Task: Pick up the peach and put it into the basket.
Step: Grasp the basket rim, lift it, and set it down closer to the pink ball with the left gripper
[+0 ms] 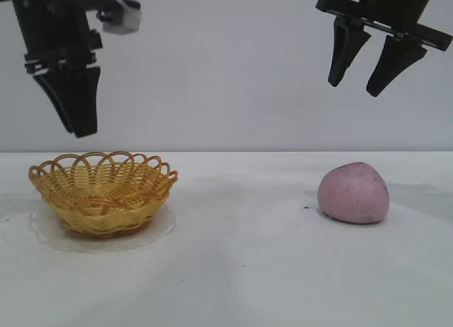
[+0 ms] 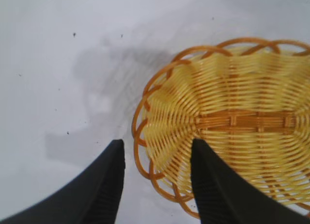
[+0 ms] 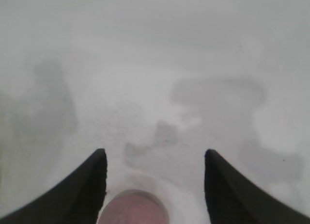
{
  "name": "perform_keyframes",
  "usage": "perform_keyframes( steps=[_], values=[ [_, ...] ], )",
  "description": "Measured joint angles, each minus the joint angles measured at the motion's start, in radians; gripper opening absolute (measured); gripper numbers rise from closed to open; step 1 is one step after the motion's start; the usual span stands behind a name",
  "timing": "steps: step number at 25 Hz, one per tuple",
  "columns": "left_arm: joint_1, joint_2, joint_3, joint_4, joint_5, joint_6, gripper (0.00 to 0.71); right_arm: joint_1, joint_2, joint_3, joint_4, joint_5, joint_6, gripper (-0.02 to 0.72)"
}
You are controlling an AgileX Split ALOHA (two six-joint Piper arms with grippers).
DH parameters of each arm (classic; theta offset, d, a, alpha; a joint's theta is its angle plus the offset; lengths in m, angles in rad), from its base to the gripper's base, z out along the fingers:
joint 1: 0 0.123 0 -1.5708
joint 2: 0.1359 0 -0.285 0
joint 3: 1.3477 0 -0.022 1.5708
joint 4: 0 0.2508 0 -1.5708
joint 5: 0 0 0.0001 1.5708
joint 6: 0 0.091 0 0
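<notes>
The peach [image 1: 354, 193], a dull pink-mauve lump, rests on the white table at the right. In the right wrist view only the peach's top [image 3: 133, 209] shows, below and between the fingers. My right gripper [image 1: 354, 86] [image 3: 155, 152] hangs well above it, open and holding nothing. The yellow woven basket [image 1: 102, 192] with its orange looped rim stands at the left and holds nothing. My left gripper [image 1: 83, 129] [image 2: 157, 142] hovers above the basket's left side. Its fingers are apart with nothing between them, straddling the rim of the basket [image 2: 232, 122] from just above.
The white table [image 1: 233, 270] runs between basket and peach, with a plain grey wall behind. A few small dark specks dot the surface near the peach.
</notes>
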Motion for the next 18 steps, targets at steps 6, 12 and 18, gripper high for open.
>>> perform_keyframes(
  steps=[6,12,18],
  values=[
    [-0.002,0.078,-0.082,0.001,0.025,0.0,0.309,0.0,0.0,0.0,-0.005,0.0,-0.002,0.419],
    [-0.002,0.199,-0.226,0.004,0.143,0.0,0.309,0.0,0.0,0.0,-0.01,0.0,-0.004,0.419],
    [-0.002,0.264,-0.293,0.036,0.215,-0.045,0.233,0.0,0.0,0.0,-0.015,0.0,-0.004,0.419]
  ],
)
